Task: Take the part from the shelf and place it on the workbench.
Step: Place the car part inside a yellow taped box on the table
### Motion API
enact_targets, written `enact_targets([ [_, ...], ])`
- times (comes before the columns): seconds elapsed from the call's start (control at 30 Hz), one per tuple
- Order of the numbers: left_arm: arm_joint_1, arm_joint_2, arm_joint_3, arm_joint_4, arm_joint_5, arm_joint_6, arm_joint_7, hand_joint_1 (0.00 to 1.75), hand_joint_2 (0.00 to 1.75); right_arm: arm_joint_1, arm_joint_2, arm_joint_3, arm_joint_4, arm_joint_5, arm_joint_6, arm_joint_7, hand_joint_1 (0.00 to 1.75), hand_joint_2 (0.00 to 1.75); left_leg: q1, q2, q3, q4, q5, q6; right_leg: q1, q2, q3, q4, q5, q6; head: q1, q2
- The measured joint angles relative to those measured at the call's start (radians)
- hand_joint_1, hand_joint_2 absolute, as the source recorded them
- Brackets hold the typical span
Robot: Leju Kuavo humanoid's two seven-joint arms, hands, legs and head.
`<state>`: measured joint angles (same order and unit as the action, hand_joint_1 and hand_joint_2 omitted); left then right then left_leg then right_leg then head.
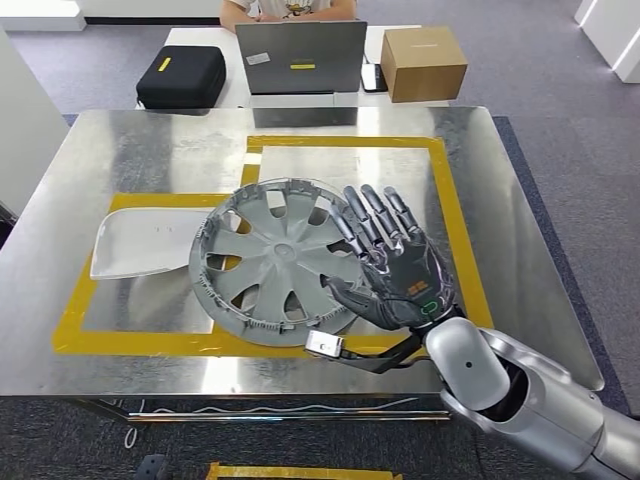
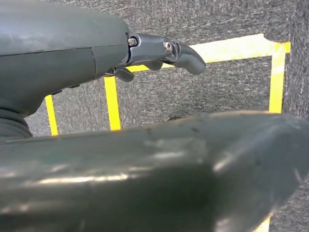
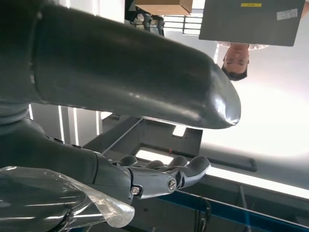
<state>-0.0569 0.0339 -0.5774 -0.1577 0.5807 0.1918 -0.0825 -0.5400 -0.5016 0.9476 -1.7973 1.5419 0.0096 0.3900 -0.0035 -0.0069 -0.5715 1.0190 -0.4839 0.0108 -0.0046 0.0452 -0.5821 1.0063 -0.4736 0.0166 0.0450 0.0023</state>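
The round grey plastic wheel cover (image 1: 275,262) lies flat on the shiny metal workbench (image 1: 136,150), on the yellow tape lines (image 1: 445,190). Its left edge rests over a flat light grey plastic panel (image 1: 140,242).

The right hand (image 1: 389,265) is at the right side of the wheel cover, palm down. Its fingers (image 1: 370,215) are straight and spread apart over the rim, and it holds nothing. The silver right arm (image 1: 528,400) comes in from the lower right corner.

In the left wrist view, the left hand (image 2: 160,50) hangs over grey carpet (image 2: 204,92) with yellow tape. One finger sticks out a little bent; whether the hand is wide or closed cannot be told.

Behind the workbench, a person (image 1: 287,8) sits at a white table with a grey laptop (image 1: 302,58), a black case (image 1: 181,77) and a brown cardboard box (image 1: 423,62).
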Motion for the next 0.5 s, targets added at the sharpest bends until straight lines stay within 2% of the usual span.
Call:
enact_targets([
  [0.17,0.000,0.003,0.000,0.001,0.011,0.010,-0.001,0.00,0.00,0.068,0.001,-0.033,-0.014,0.021,-0.070,0.018,0.00,0.00,-0.003,0.000,-0.003,0.006,-0.003,0.010,-0.003,0.000,0.000,-0.001,0.001,0.010,0.000,0.000],
  [0.27,-0.002,0.002,0.000,0.001,0.015,0.015,-0.002,0.00,0.00,0.114,0.001,-0.062,-0.029,0.028,-0.116,0.028,0.00,0.00,0.001,0.004,0.001,-0.010,0.012,0.024,-0.004,-0.002,-0.002,-0.001,-0.004,0.020,0.000,0.000],
  [0.3,-0.002,0.001,0.000,0.001,0.016,0.015,-0.002,0.00,0.00,0.128,0.001,-0.072,-0.033,0.029,-0.131,0.029,0.00,0.00,0.004,0.007,0.002,-0.018,0.020,0.030,-0.003,-0.008,-0.011,0.016,-0.021,0.024,0.002,0.000],
  [0.33,-0.003,0.000,0.000,0.001,0.017,0.016,-0.002,0.00,0.00,0.144,0.002,-0.081,-0.036,0.029,-0.146,0.031,0.00,0.00,0.008,0.010,0.002,-0.026,0.026,0.034,-0.002,-0.017,-0.027,0.056,-0.052,0.027,0.005,0.000],
  [0.4,-0.002,-0.001,0.000,0.001,0.020,0.018,-0.003,0.00,0.00,0.184,0.003,-0.101,-0.040,0.029,-0.182,0.032,0.00,0.00,0.007,0.013,-0.002,-0.028,0.031,0.037,-0.005,-0.032,-0.076,0.183,-0.124,0.034,0.008,0.000],
  [0.43,-0.002,-0.002,0.000,0.001,0.023,0.019,-0.003,0.00,0.00,0.210,0.004,-0.112,-0.042,0.029,-0.201,0.032,0.00,0.00,0.008,0.015,-0.004,-0.028,0.032,0.036,-0.008,-0.035,-0.095,0.241,-0.146,0.037,0.009,0.000],
  [0.47,-0.001,-0.002,0.000,0.001,0.026,0.021,-0.003,0.00,0.00,0.239,0.006,-0.124,-0.045,0.026,-0.223,0.030,0.00,0.00,0.008,0.016,-0.006,-0.027,0.033,0.035,-0.011,-0.037,-0.099,0.264,-0.148,0.040,0.009,0.000],
  [0.5,-0.001,-0.003,0.000,0.002,0.029,0.022,-0.003,0.00,0.00,0.268,0.009,-0.136,-0.050,0.019,-0.246,0.026,0.00,0.00,0.009,0.016,-0.007,-0.027,0.034,0.033,-0.014,-0.039,-0.084,0.248,-0.132,0.043,0.009,0.000],
])
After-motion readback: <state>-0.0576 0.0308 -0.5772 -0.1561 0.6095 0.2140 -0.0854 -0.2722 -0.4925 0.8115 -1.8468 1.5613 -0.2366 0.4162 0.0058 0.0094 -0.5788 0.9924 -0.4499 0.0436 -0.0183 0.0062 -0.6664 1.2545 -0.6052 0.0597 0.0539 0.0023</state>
